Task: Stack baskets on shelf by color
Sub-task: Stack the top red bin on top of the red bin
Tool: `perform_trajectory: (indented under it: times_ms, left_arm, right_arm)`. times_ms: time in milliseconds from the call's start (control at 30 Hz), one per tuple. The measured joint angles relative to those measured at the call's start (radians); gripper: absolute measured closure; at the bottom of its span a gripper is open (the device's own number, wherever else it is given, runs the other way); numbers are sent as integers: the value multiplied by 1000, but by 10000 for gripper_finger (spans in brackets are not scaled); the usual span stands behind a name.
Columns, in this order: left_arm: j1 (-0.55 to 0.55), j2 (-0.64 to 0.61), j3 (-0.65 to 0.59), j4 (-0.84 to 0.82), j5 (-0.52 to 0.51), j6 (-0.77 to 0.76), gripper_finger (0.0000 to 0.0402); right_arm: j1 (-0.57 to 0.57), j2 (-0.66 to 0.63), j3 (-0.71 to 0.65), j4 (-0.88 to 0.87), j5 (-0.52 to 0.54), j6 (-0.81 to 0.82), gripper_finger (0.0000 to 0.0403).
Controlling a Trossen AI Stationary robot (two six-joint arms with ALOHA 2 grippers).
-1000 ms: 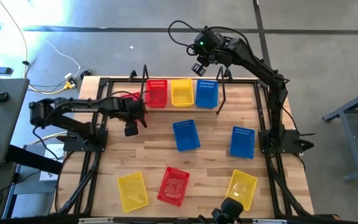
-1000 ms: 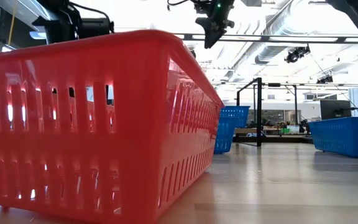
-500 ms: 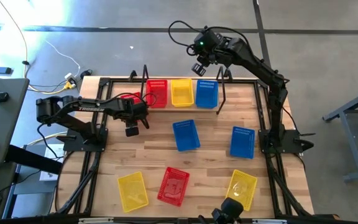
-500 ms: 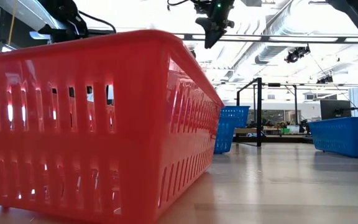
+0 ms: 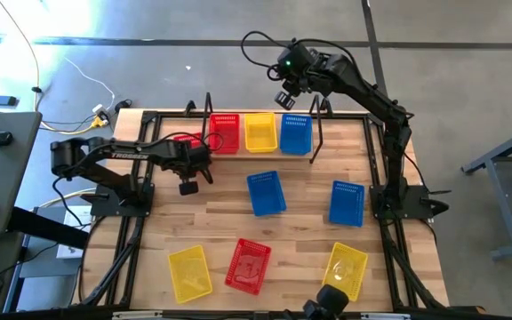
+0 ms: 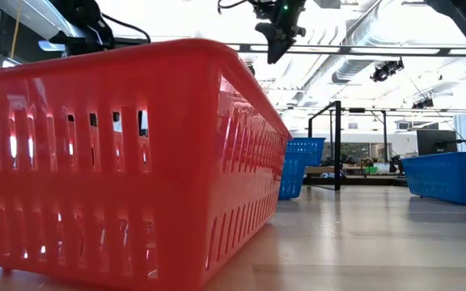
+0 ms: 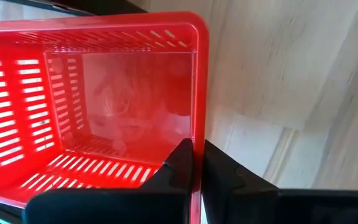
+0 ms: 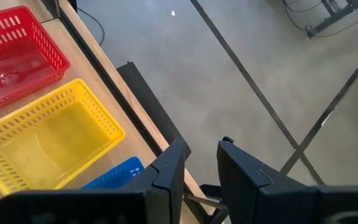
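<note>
Pinching a red basket's (image 7: 104,99) rim near the tabletop's (image 5: 300,222) far left edge, the left hand (image 7: 194,163) should lift level toward the shelf's (image 5: 314,116) red basket; right hand (image 8: 201,163), fingers slightly apart, holds nothing.

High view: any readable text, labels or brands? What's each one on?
"TROSSEN": white lettering on the left arm's forearm, small but legible.
Low view: no lettering can be read in the room behind the table.
The baskets, including the red basket that the left hand is clamped on, show no words or numbers.
The right hand and the shelf show no lettering.
</note>
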Motion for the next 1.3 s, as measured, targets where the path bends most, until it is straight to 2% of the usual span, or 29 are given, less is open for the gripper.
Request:
perform_trajectory:
  times_ms: [333,667,867,1100,1300]
  left_arm:
    - [6,-91,31,-67,-13,-64,399]
    - [43,-188,78,-184,-101,-205,401]
    - [64,-244,130,-216,-215,-296,401]
    - [75,-273,263,-216,-287,-241,401]
    - [74,-270,419,-209,-304,-107,401]
  right_arm:
    - [0,0,0,-42,0,22,320]
    - [0,0,0,-41,0,30,320]
    - [0,0,0,-41,1,31,320]
    - [0,0,0,-41,2,31,320]
    - [0,0,0,-41,10,58,320]
